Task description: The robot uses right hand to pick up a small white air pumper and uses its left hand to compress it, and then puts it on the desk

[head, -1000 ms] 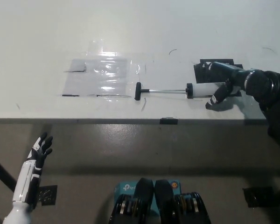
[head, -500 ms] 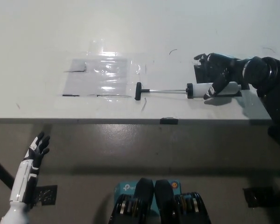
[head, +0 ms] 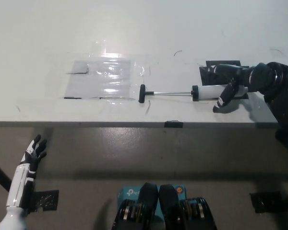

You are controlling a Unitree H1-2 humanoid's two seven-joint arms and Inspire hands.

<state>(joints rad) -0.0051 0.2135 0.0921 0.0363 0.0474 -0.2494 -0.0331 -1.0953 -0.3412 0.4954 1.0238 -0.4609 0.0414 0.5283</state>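
While your robot's white left hand (head: 30,154) hung low at the near left, below the desk edge with its fingers spread and holding nothing, the work at this moment lay at the other end of the scene. On the pale grey desk (head: 48,38), left of centre, you had a clear plastic sheet (head: 108,76) taped flat. Just right of it lay the small white air pumper (head: 192,92), on its side and parallel to the near edge: its black T-handle (head: 142,93) touched the sheet's right border, a thin metal rod ran rightward from it, fully drawn out, and the white cylindrical barrel with a black collar sat at the right end. Your black right hand (head: 229,86) was draped over that barrel from the far side, fingers stretched out on its far side and only the thumb down across its right part, beside a patch of black tape (head: 207,73). Those fingers had not closed around the barrel; the pumper lay on the desk, not lifted.

I judged the step in hand to be the grasp. Next you needed a firm closure around the barrel, then a lift that kept the rod level and brought the T-handle within the left hand's reach.
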